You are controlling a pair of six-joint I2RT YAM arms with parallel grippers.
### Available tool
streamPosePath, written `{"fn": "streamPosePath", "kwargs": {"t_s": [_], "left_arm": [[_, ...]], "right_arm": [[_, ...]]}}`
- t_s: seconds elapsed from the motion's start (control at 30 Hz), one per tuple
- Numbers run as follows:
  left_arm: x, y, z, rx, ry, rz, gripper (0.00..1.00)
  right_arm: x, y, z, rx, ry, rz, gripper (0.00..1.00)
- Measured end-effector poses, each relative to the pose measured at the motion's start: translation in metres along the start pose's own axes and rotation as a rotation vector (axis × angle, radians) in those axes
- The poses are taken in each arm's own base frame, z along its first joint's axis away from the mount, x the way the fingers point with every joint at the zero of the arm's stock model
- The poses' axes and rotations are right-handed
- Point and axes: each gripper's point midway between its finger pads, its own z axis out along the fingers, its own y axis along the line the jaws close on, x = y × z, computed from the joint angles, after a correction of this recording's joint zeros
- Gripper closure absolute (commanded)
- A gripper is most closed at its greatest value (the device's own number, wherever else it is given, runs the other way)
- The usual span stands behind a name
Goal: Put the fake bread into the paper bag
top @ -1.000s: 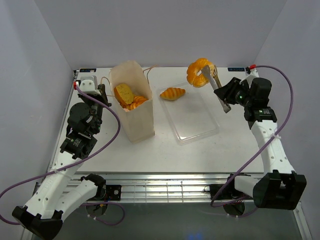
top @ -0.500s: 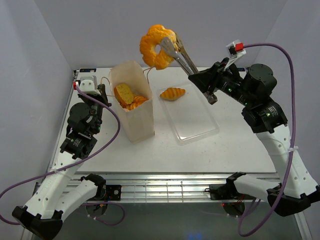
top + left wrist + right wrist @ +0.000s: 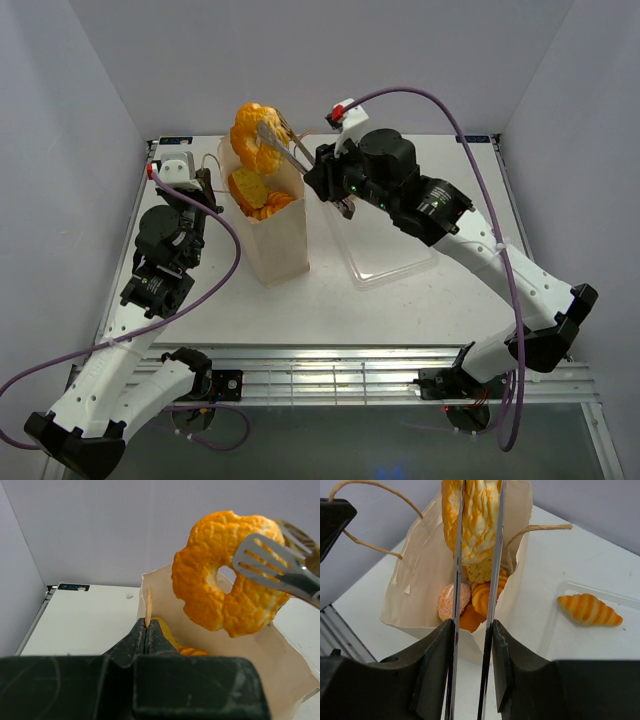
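The paper bag (image 3: pixel 275 235) stands open at the table's left, with several pastries inside, among them a pinkish bun (image 3: pixel 454 600) and a golden croissant (image 3: pixel 487 595). My right gripper (image 3: pixel 315 172) is shut on metal tongs (image 3: pixel 457 555), and the tongs pinch an orange ring-shaped pastry (image 3: pixel 255 135) just above the bag's mouth. The ring (image 3: pixel 225 580) also shows in the left wrist view. My left gripper (image 3: pixel 146 626) is shut on the bag's brown string handle (image 3: pixel 148 602) at its left rim. One striped croissant (image 3: pixel 590 610) lies on the clear tray.
A clear plastic tray (image 3: pixel 395 245) lies flat right of the bag, partly under my right arm. Grey walls enclose the table on three sides. The left arm (image 3: pixel 165 250) stands close to the bag's left side.
My right arm has swung left and up, carrying the tongs and ring pastry from the table's right over the tray to just above the bag's mouth. The left arm has not moved.
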Motion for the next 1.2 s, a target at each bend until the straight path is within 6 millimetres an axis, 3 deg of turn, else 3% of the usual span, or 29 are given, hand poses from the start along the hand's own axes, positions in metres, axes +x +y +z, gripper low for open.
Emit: {"fn": "streamPosePath", "kwargs": {"t_s": [0.13,0.3,0.4,0.43,0.63,0.97,1.2], "left_arm": [[0.000,0.000,0.000,0.000,0.000,-0.001,1.00],[0.000,0.000,0.000,0.000,-0.001,-0.002,1.00],[-0.001,0.000,-0.001,0.000,-0.003,-0.003,1.00],[-0.001,0.000,-0.001,0.000,-0.004,-0.004,1.00],[-0.002,0.001,-0.001,0.000,-0.006,-0.005,1.00],[-0.002,0.001,-0.001,0.000,-0.006,-0.005,1.00],[-0.002,0.001,-0.001,0.000,-0.005,-0.004,1.00]], "right_arm": [[0.009,0.004,0.012,0.052,0.025,-0.051,0.92],[0.007,-0.003,0.019,0.127,0.019,-0.090,0.91],[0.011,-0.008,0.023,0.161,0.029,-0.111,0.68],[0.013,-0.009,0.025,0.167,0.033,-0.116,0.54],[0.014,-0.010,0.028,0.174,0.036,-0.139,0.38],[-0.001,-0.001,0.019,0.126,-0.010,-0.127,0.41],[-0.040,-0.010,-0.037,0.136,-0.155,-0.068,0.41]]}}
